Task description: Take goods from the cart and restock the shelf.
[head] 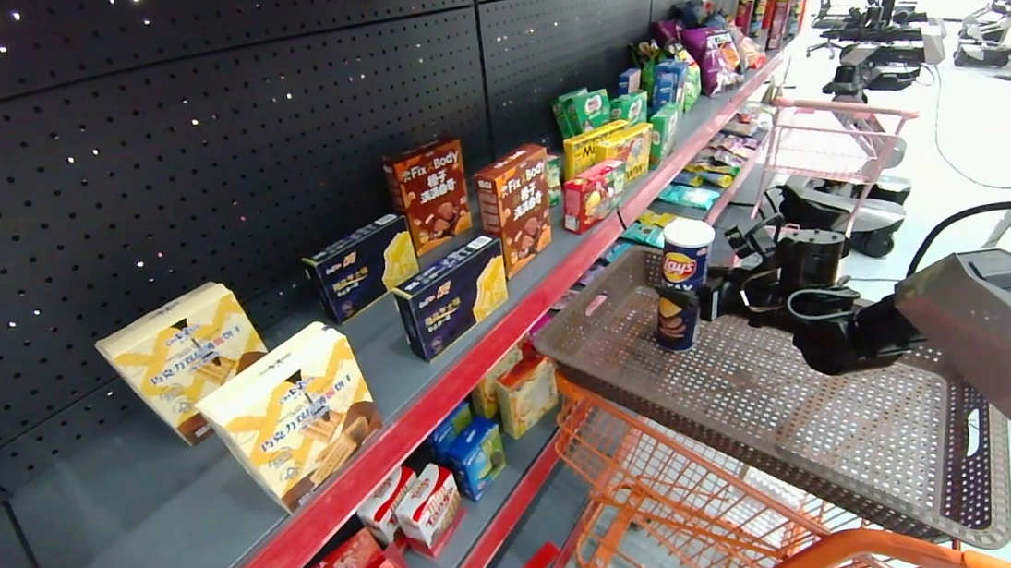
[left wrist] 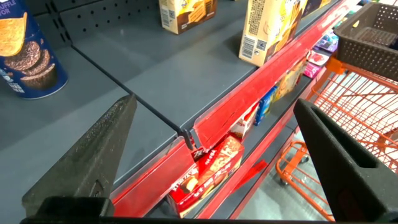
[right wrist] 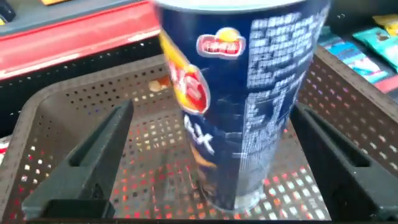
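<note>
**Chips can between spread fingers in the cart basket**

The right hand sits with its two dark, flat-sided fingers spread apart on either side of a tall chips can, with clear space showing on one side and the other finger close to the can's wall. The can is a smooth cylinder, dark blue with a glossy printed wrap and a pale round lid, and it stands upright. It rests on the floor of a brown plastic basket, a shallow rectangular tray with a perforated floor and walls, near the basket's far end. The basket lies across the top of an orange wire cart.

The left hand hangs above the front edge of the grey metal shelf with its wedge-shaped black fingers wide apart and nothing between them. A second blue can stands on the shelf, back from that edge.

A red lip runs along the shelf's front edge, and a black pegboard backs it. Two cream cardboard boxes stand tilted near the front edge, with two dark blue boxes farther along and two brown-orange upright cartons beyond them. Red packets lie on the lower shelf under the lip.
</note>
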You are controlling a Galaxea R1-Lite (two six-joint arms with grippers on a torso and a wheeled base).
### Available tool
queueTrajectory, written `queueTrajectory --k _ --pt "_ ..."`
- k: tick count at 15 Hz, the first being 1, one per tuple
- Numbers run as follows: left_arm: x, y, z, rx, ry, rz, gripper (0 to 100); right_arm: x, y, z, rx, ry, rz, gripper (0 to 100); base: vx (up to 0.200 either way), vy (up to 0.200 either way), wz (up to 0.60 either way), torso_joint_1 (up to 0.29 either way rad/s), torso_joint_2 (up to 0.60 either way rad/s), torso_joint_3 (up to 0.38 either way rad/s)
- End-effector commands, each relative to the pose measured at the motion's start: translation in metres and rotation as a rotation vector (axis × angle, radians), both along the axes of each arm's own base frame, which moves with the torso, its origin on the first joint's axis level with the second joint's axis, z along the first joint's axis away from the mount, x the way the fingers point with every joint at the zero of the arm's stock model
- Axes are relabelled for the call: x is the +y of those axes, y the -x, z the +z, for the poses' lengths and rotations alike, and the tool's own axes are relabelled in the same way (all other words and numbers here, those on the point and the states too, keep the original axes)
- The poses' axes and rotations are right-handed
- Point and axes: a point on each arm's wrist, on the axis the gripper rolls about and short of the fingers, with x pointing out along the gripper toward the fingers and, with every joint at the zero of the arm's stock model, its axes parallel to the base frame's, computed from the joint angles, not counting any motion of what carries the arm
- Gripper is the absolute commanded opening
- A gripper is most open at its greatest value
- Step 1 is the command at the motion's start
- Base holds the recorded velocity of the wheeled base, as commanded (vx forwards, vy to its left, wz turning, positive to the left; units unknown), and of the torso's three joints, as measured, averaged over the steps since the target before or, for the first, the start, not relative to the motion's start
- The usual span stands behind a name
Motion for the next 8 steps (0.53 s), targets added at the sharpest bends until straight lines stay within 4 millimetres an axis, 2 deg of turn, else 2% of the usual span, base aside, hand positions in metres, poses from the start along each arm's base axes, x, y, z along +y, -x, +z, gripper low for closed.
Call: queueTrajectory --k 1,7,8 --pt "0.0 -0.0001 0.0 0.001 0.0 0.0 100 0.0001 -0.0076 -0.0079 -0.002 -0.001 -0.002 100 0.0 0.0 0.0 0.0 0.0 0.0" --pt "0.0 -0.0001 0.0 0.001 0.0 0.001 100 -0.0058 -0.0141 -0.0128 0.008 0.001 -0.011 100 0.0 0.0 0.0 0.0 0.0 0.0" --pt "0.0 -0.0001 0.0 0.001 0.0 0.0 100 -0.0058 -0.0141 -0.0128 0.008 0.001 -0.011 0 0.0 0.0 0.0 0.0 0.0 0.0"
